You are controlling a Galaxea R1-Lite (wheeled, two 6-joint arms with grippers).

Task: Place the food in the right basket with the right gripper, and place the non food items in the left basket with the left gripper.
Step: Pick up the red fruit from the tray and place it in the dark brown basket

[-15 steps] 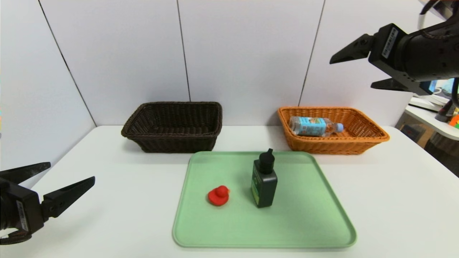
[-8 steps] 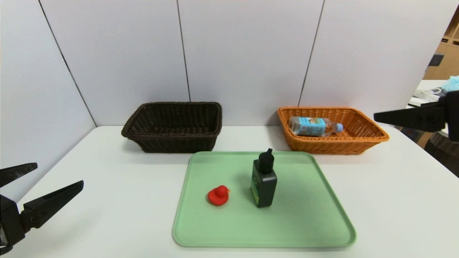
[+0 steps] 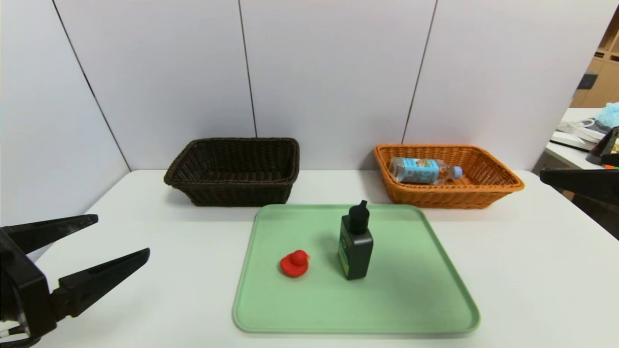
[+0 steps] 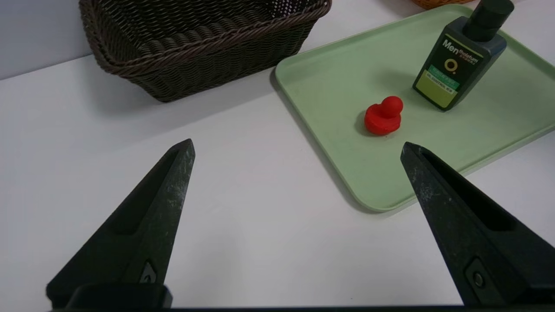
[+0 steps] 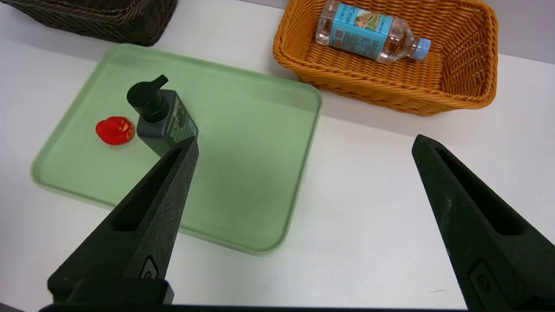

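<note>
A small red toy duck [image 3: 294,264] sat left of centre in the head view, on a pale green tray [image 3: 416,309] in the lower middle of the frame. It looked light and probably soft rubber, so a gentle pinch across its round body would likely suit it. Just to its right on the tray stood a dark pump bottle [image 3: 356,244], upright, rigid and probably heavier and smooth; a grip across its flat sides below the black pump seems safest, since it could tip. Behind the tray, upper left of centre, was a dark brown basket [image 3: 232,171], with nothing visible inside. At upper right was an orange basket [image 3: 503,186], holding a clear drink bottle [image 3: 423,170] on its side. The left gripper [image 3: 118,237] hovered at lower left, spread wide and empty. The right gripper [image 5: 303,145], at the far right edge, was likewise spread wide and empty.
</note>
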